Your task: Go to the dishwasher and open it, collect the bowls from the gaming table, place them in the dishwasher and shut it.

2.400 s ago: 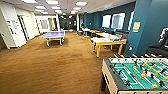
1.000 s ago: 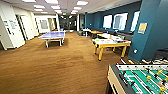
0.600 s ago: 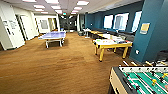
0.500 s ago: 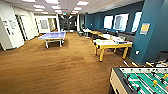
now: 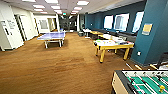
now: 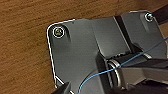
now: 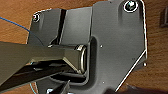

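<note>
1. Stretching across most of the head view, a brown wood-patterned floor (image 5: 55, 67) is seen running from the foreground back to a distant corridor; the same floor is seen behind the robot's dark plates in both wrist views.
2. A dark teal wall (image 5: 125, 20) with bright windows is seen along the right side of the room, and a teal column (image 5: 155, 32) stands nearer on the right, with a small yellowish notice fixed to it.
3. White walls with doors (image 5: 15, 27) are seen along the left side.
4. A foosball table (image 5: 142, 81) with a green field and rods is cut off by the lower right corner of the head view.
5. The gaming table (image 5: 113, 46), with a white top, yellow edges and yellow legs, is placed in the middle distance on the right, in front of the teal wall and beside the column. Small things lie on its surface, but whether they are the bowls cannot be told.
6. A blue table-tennis table (image 5: 52, 37) is seen farther back, left of centre, well apart from the gaming table.
7. Further tables (image 5: 95, 33) are lined along the windowed wall behind the gaming table.
8. The state of either end effector cannot be told: how far open, or whether anything is held, is not shown.
</note>
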